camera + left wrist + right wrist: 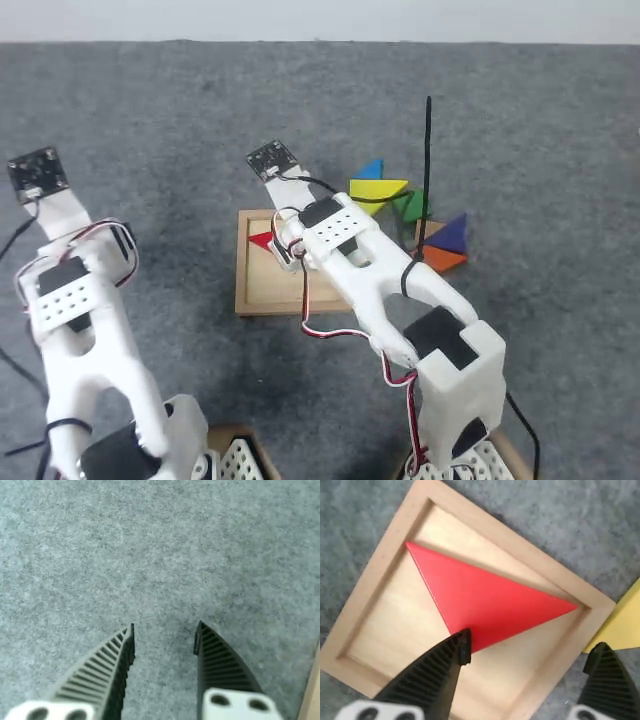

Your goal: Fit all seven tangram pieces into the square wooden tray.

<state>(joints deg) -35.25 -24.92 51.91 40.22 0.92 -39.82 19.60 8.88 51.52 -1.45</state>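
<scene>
The red triangle point(485, 605) lies in the tray point(376, 575); the right gripper point(530, 645) gapes empty above it. Next, likely fetch the yellow piece point(625, 625) beside the tray. The left gripper point(165, 627) is open, empty.

Grey felt-like cloth point(150, 110) spreads underneath everything; a pale strip point(320, 20) runs along its far edge.
</scene>
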